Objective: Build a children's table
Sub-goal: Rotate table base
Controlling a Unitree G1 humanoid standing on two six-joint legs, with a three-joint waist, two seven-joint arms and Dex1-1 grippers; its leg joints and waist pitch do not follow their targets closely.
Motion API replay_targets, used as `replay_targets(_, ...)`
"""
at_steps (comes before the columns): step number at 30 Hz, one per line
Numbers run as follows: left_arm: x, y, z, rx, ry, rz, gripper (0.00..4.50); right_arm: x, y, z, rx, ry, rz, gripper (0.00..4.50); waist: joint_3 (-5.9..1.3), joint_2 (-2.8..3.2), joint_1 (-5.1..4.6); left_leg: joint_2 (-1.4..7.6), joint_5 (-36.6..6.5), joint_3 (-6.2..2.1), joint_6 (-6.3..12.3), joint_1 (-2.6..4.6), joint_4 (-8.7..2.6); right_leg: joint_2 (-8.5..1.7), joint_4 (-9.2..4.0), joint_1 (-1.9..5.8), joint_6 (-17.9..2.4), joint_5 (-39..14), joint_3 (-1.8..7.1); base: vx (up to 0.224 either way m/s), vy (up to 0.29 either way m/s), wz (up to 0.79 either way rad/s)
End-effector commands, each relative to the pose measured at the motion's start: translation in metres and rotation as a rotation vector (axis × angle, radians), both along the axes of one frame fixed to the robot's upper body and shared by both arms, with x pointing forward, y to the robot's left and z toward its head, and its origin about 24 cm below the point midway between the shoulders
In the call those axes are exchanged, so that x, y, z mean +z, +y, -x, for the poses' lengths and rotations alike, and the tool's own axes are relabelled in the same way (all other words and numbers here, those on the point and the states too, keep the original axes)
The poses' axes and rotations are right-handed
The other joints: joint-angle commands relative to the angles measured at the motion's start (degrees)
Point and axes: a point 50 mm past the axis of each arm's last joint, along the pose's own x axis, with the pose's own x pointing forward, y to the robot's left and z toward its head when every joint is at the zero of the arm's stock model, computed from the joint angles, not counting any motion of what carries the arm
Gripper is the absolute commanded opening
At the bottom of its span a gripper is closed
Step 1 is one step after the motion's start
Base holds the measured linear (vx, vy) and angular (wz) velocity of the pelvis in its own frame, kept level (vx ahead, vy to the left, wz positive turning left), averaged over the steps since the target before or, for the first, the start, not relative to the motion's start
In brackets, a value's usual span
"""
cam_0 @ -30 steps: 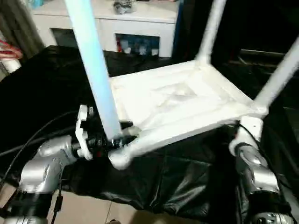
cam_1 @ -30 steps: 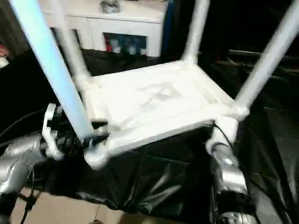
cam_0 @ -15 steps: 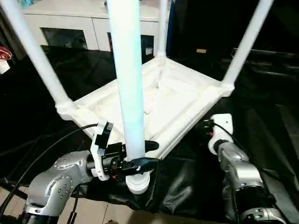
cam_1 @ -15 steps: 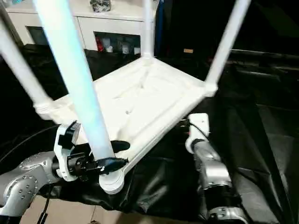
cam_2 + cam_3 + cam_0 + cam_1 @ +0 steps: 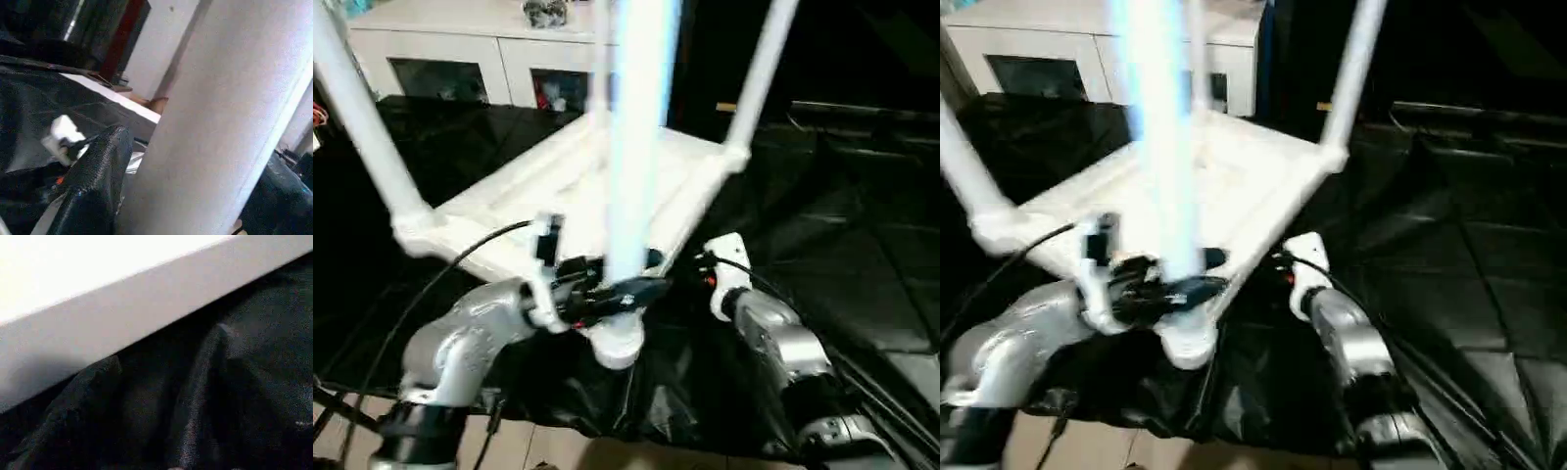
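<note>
With the top lying upside down on the black desk, the left claw is pinching the near leg at its socket, swinging the top round by it, while the right claw, fingers unreadable, is moving along beside the edge as the top turns.

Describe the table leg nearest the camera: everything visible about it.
The nearest leg is a long, smooth white tube, plastic by its look, with a bluish sheen. It stands roughly upright, rising out of the picture's top edge. Its foot sits in the round corner socket of the upside-down table top, which lies on black sheeting. The left gripper is closed on it just above the socket, a black finger on either side.
</note>
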Motion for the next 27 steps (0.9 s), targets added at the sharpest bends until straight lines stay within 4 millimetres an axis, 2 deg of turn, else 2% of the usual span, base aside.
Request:
replay_targets(1,-0.001,-0.018,0.002,-0.068,-0.015,-0.016,3.22,0.005,0.030,0.000,0.133,-0.009,-0.037,3.74,-3.34,0.22,0.72,0.51,-10.49,0.02,-0.07,-0.25,-4.24,-2.56,-3.77,3.42,-11.34,-10.12,2.13,0.000,0.000,0.00)
replay_targets(4,-0.009,-0.023,-0.001,-0.041,-0.015,-0.077,3.22,0.003,0.029,0.002,0.137,-0.006,-0.033,3.74,-3.26,0.08,0.73,0.56,-12.30,0.09,0.06,0.17,-4.25,-2.51,-4.14,3.14,-11.01,-12.04,2.22,0.000,0.000,0.00)
replay_targets(6,-0.013,-0.024,-0.003,-0.028,-0.028,-0.109,3.22,0.002,0.027,0.002,0.134,-0.006,-0.020,3.74,-3.19,0.00,0.73,0.54,-13.18,0.06,0.03,0.14,-4.30,-2.61,-4.34,3.20,-10.30,-14.19,2.24,0.000,0.000,0.00)
replay_targets(8,-0.018,-0.024,-0.005,-0.004,-0.039,-0.151,3.22,0.000,0.023,0.002,0.127,-0.009,-0.005,3.74,-3.24,0.04,0.72,0.64,-12.97,-0.06,0.01,0.02,-4.35,-2.71,-4.34,3.27,-10.14,-14.35,2.24,0.000,0.000,0.00)
replay_targets(12,-0.024,-0.024,-0.010,0.052,-0.078,-0.197,3.22,-0.002,0.015,0.003,0.111,-0.015,0.013,3.74,-3.25,0.13,1.07,0.74,-13.19,0.03,0.02,0.40,-4.32,-2.62,-4.37,3.01,-10.66,-13.64,2.32,0.000,0.000,0.00)
replay_targets(14,-0.028,-0.026,-0.022,0.146,-0.139,-0.267,3.22,-0.001,0.004,0.001,0.056,-0.038,0.033,3.74,-3.15,-0.12,1.36,0.66,-13.81,0.11,0.21,0.64,-4.30,-2.47,-4.73,2.83,-10.28,-13.99,2.34,0.000,0.000,0.00)
replay_targets(17,-0.030,-0.026,-0.032,0.216,-0.188,-0.327,3.22,0.003,-0.006,-0.001,0.003,-0.061,0.043,3.74,-3.14,-0.15,1.75,0.62,-14.41,0.06,-0.13,0.50,-4.41,-2.62,-4.73,2.97,-9.26,-15.75,2.34,0.000,0.000,0.00)
replay_targets(19,-0.031,-0.023,-0.042,0.282,-0.245,-0.392,3.22,0.008,-0.021,-0.003,-0.049,-0.088,0.046,3.74,-3.14,-0.14,2.04,0.59,-14.49,-0.05,-0.16,0.47,-4.48,-2.65,-4.99,2.95,-8.33,-17.12,2.32,0.000,0.000,0.00)
replay_targets(20,-0.031,-0.022,-0.045,0.302,-0.263,-0.414,3.22,0.010,-0.027,-0.003,-0.067,-0.097,0.047,3.74,-3.25,-0.16,2.41,0.69,-14.61,0.01,-0.33,0.81,-4.36,-2.67,-4.95,2.75,-7.95,-17.12,2.41,0.000,0.000,0.00)
replay_targets(21,-0.031,-0.020,-0.048,0.328,-0.289,-0.437,3.22,0.013,-0.035,-0.002,-0.071,-0.106,0.044,3.74,-3.22,-0.14,2.59,0.63,-14.70,-0.04,-0.40,0.62,-4.41,-2.61,-4.83,2.93,-7.80,-16.86,2.37,0.000,0.000,0.00)
replay_targets(25,-0.029,-0.017,-0.050,0.335,-0.363,-0.458,3.22,0.021,-0.053,0.005,-0.025,-0.129,0.053,3.74,-3.25,-0.11,2.78,0.50,-14.54,-0.11,0.07,0.34,-4.38,-2.66,-5.03,3.08,-6.95,-17.58,2.25,0.000,0.000,0.00)
replay_targets(27,-0.033,-0.010,-0.044,0.239,-0.345,-0.454,3.22,0.028,-0.063,0.016,0.086,-0.136,0.061,3.74,-3.42,-0.29,2.97,0.63,-13.86,-0.07,0.75,0.30,-4.28,-2.72,-4.90,3.15,-7.64,-16.17,2.27,0.000,0.000,0.00)
